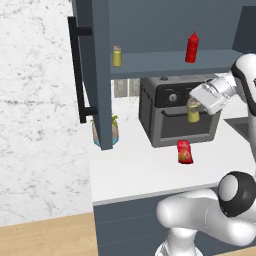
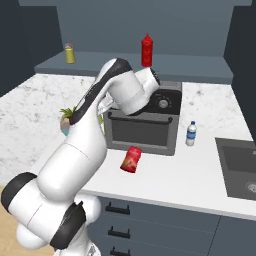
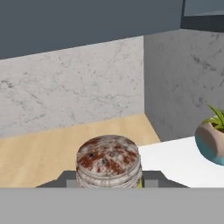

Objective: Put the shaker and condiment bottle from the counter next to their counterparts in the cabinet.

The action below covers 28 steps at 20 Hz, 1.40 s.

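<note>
My gripper (image 1: pixel 194 106) is shut on the shaker (image 1: pixel 193 116), a yellow-green cylinder held upright in the air in front of the black oven. In the hand view its speckled pale cap (image 3: pixel 108 158) sits between the two fingertips. The condiment bottle (image 1: pixel 184 151) (image 2: pixel 132 159), red with a yellowish label, lies on its side on the white counter (image 1: pixel 135 172) before the oven. On the cabinet shelf (image 1: pixel 155 62) stand the matching shaker (image 1: pixel 117 56) (image 2: pixel 70 53) at the left and the plain red bottle (image 1: pixel 191 47) (image 2: pixel 146 50) to its right. The cabinet door (image 1: pixel 97 75) stands open.
A black toaster oven (image 1: pixel 172 117) (image 2: pixel 150 127) sits on the counter under the shelf. A potted plant (image 1: pixel 113 131) (image 2: pixel 66 122) (image 3: pixel 212 140) stands left of it, partly behind the door. A small water bottle (image 2: pixel 191 134) and a sink (image 2: pixel 240 167) are at the right.
</note>
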Tool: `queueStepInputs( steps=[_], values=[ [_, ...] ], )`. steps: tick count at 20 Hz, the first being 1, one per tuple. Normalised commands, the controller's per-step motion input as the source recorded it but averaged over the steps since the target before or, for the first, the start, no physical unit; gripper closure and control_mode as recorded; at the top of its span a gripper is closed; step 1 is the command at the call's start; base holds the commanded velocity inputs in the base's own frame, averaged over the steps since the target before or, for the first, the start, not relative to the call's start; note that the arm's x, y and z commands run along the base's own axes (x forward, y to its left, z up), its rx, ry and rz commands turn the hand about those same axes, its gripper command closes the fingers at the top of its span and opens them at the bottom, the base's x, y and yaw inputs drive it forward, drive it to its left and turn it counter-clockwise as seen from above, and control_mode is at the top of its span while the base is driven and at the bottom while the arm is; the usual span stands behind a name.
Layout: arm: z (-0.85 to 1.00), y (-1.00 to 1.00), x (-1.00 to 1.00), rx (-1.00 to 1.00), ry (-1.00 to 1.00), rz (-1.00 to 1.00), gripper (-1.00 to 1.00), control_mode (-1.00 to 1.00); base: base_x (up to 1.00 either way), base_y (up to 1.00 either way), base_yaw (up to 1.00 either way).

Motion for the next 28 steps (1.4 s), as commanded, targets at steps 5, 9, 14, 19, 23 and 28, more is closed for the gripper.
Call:
queueStepInputs(
  steps=[5,9,14,19,23,28],
  values=[
    [0.02,0.02,-0.26,0.06,0.00,0.03,1.00,-1.00,0.00,0.00,0.00],
    [0.52,0.19,-0.01,0.01,0.01,-0.01,1.00,-1.00,0.00,0.00,0.00],
    [0.80,0.44,0.00,0.00,0.07,-0.09,1.00,-1.00,0.00,0.00,0.00],
    [0.69,0.54,0.00,-0.01,0.06,-0.18,1.00,-1.00,0.00,0.00,0.00],
    [0.20,0.50,0.13,-0.06,0.07,-0.26,1.00,-1.00,0.00,0.00,0.00],
    [-0.16,0.17,0.08,-0.03,-0.04,-0.15,1.00,-1.00,0.00,0.00,0.00]
  ],
)
